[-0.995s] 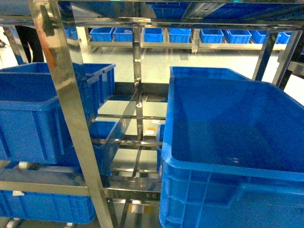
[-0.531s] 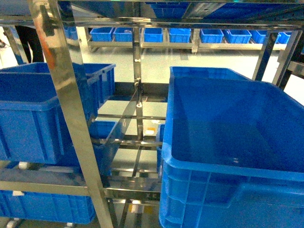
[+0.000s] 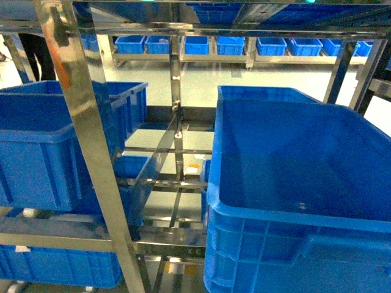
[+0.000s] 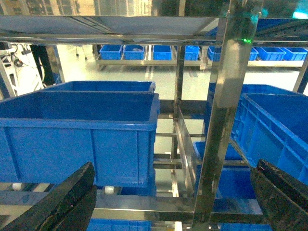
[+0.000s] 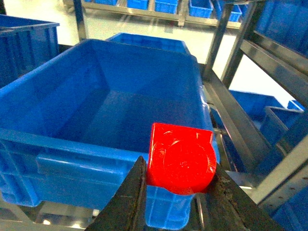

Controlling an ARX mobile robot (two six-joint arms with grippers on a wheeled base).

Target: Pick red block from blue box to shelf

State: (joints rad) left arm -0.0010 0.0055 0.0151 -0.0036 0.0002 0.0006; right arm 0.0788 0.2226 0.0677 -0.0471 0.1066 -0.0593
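Red block [image 5: 181,164] in right pincer [image 5: 175,192]

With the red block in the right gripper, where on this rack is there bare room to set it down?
The big dark blue crate ahead of the right gripper shows a bare floor between its four walls, the widest free patch. The red block sits clamped over its near rim. Between the shelf uprights there are only open rails and gaps, with crates crowding the left.
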